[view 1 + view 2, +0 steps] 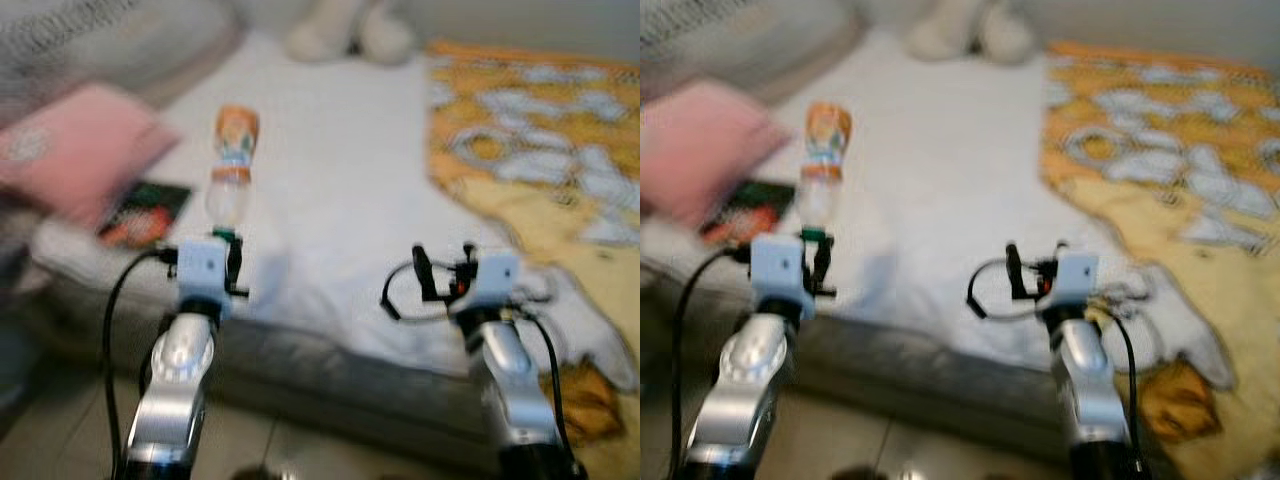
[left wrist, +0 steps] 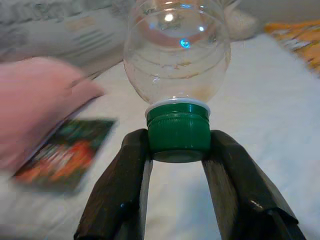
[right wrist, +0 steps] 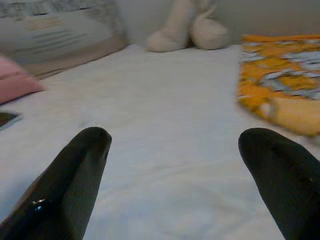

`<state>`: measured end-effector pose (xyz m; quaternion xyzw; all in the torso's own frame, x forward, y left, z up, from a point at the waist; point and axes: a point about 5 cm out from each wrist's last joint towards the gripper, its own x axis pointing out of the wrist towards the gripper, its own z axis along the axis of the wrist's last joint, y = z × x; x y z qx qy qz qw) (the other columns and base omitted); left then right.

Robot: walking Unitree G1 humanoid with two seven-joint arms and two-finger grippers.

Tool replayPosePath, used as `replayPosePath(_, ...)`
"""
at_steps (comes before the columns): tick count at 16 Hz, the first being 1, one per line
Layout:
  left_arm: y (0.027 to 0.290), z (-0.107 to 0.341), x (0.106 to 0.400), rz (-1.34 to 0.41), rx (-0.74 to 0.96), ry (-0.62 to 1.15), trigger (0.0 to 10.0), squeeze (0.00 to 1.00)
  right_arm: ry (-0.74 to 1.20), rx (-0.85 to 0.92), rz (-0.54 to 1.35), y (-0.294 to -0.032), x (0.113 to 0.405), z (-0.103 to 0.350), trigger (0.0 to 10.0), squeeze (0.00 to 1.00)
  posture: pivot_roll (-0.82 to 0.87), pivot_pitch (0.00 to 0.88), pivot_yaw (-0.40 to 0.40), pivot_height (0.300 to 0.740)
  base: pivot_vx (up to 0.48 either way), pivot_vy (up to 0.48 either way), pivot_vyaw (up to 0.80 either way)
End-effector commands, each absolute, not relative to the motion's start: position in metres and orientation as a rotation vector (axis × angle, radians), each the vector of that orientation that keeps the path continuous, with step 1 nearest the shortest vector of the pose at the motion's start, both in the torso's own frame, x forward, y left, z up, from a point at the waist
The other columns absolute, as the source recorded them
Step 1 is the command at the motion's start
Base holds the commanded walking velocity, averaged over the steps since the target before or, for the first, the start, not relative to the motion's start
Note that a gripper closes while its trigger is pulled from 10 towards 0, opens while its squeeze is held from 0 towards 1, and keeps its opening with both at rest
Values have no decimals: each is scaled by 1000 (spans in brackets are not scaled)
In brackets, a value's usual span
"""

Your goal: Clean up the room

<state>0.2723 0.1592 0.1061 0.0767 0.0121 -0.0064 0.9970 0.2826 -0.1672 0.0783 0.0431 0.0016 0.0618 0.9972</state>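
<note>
A clear plastic bottle (image 1: 232,165) with an orange label and a green cap (image 2: 178,132) is held above the white bed (image 1: 340,200), its cap toward me. My left gripper (image 2: 178,150) sits at the bed's near edge with its two black fingers pressed on either side of the green cap. To the right, above the bed's front edge, my right gripper (image 3: 175,145) is held open with nothing between its fingers (image 3: 75,175).
A pink pillow (image 1: 80,150) and a dark red-and-green packet (image 1: 145,213) lie at the bed's left. An orange patterned blanket (image 1: 540,150) covers the right side and hangs over the edge. A cream plush toy (image 1: 350,30) sits at the far end.
</note>
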Motion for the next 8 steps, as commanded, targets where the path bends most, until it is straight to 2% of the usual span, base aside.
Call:
replayPosePath(1, 161, 101, 273, 3, 154, 72, 10000, 0, 7, 102, 125, -165, 282, 77, 10000, 20, -114, 0, 30, 740, -480, 0, 625)
replayPosePath(6, 154, 93, 270, -9, 188, 126, 10000, 0, 17, 88, 123, -169, 279, 77, 10000, 27, -119, 0, 25, 740, -472, 0, 569)
replayPosePath(8, 150, 96, 272, -21, 163, 109, 10000, 0, 17, 91, 120, -168, 280, 77, 10000, 31, -119, 0, 26, 740, 0, -480, 528)
